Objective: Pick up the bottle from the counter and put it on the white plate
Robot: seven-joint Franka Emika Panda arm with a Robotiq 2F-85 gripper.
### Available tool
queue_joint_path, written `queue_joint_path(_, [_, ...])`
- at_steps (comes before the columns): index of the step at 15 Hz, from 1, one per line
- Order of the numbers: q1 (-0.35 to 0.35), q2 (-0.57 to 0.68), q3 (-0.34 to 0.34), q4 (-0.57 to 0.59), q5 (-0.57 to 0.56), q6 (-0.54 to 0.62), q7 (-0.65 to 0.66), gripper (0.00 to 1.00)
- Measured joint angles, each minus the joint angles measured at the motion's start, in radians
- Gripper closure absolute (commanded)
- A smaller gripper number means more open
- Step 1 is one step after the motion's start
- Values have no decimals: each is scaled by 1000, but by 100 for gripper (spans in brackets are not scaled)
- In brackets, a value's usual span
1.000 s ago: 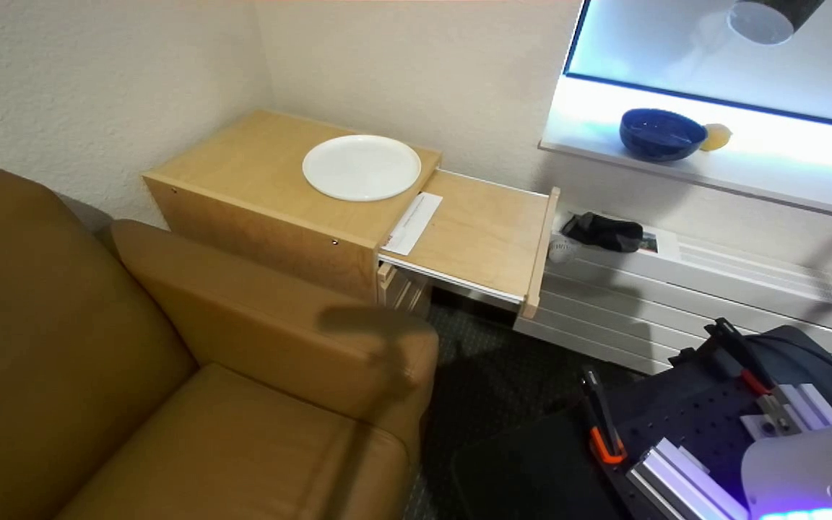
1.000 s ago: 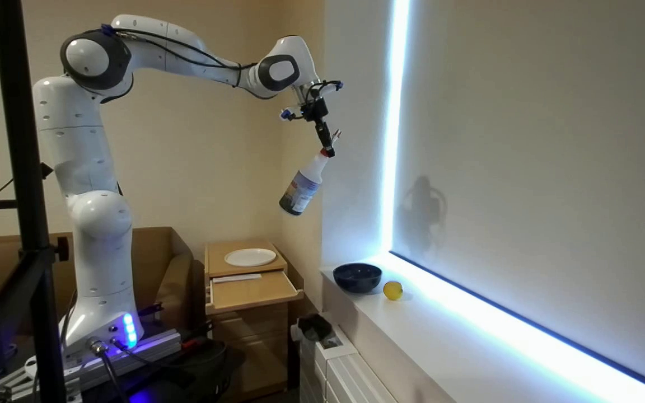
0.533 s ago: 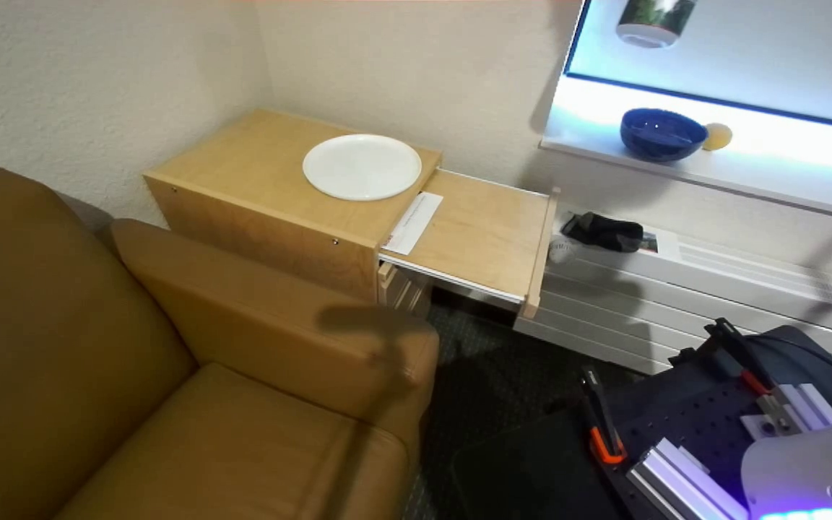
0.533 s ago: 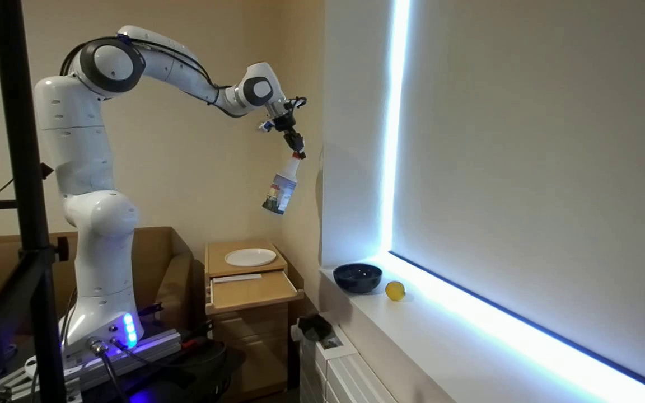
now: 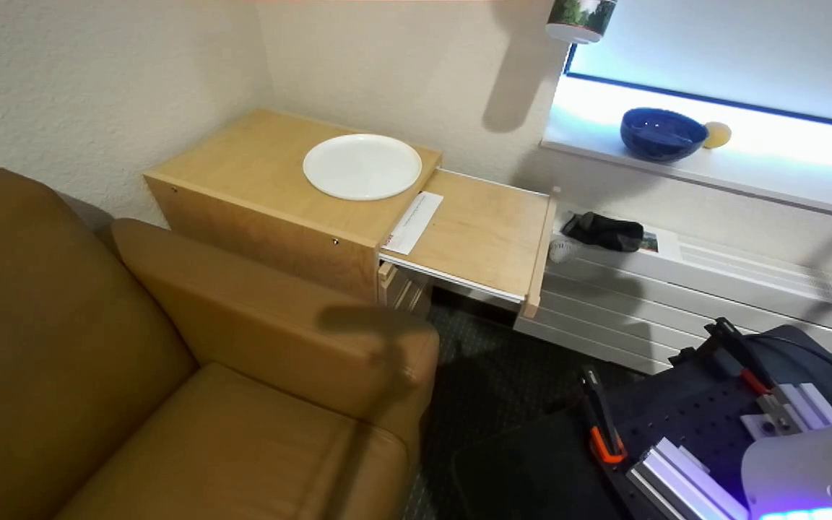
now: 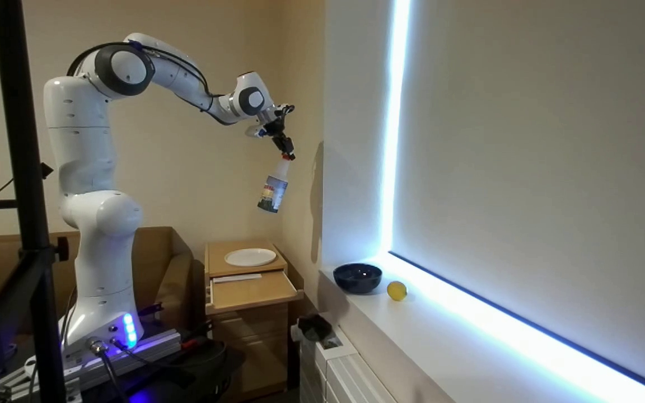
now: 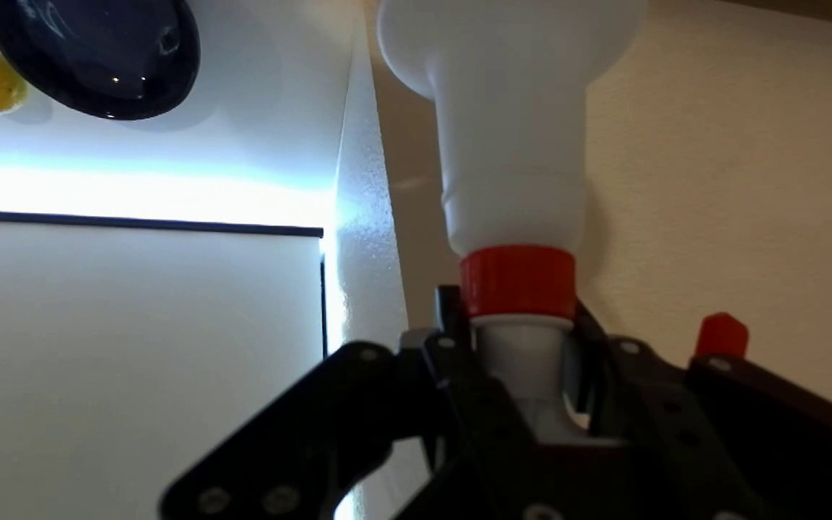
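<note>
The gripper (image 6: 288, 156) is clamped tight on the spray bottle (image 6: 272, 193) at its red collar (image 7: 518, 282), and from where I stand the bottle hangs in mid-air, tilted, its base lowest. It is higher than the white plate (image 5: 362, 167) and well apart from it. The plate lies on top of a wooden cabinet (image 5: 257, 155) beside the sofa (image 5: 185, 339). Over on the windowsill (image 6: 440, 336), a dark blue bowl (image 6: 358, 278) sits just beside a small yellow fruit (image 6: 397, 291).

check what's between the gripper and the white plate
In an exterior view, the bottle, held tilted by the gripper, then a gap before the white plate.
</note>
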Motion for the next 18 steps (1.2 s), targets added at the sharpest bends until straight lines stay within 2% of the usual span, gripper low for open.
queue_joint_path(3, [8,13,8,0,-8,5,0,92])
queue_joint_path(5, [32,44,37,4,-28,38,5,92])
queue_joint_path(8, [94,127,88,47,-108,110,63,92])
queue_joint_path(12, [176,270,94,147,-259,198,129,92])
queue_joint_path(13, [193,303,87,173,-278,213,134,67])
queue_joint_path(17, [218,354,65,230,-280,245,146,67])
queue_joint_path(18, [218,354,63,233,-280,245,146,92])
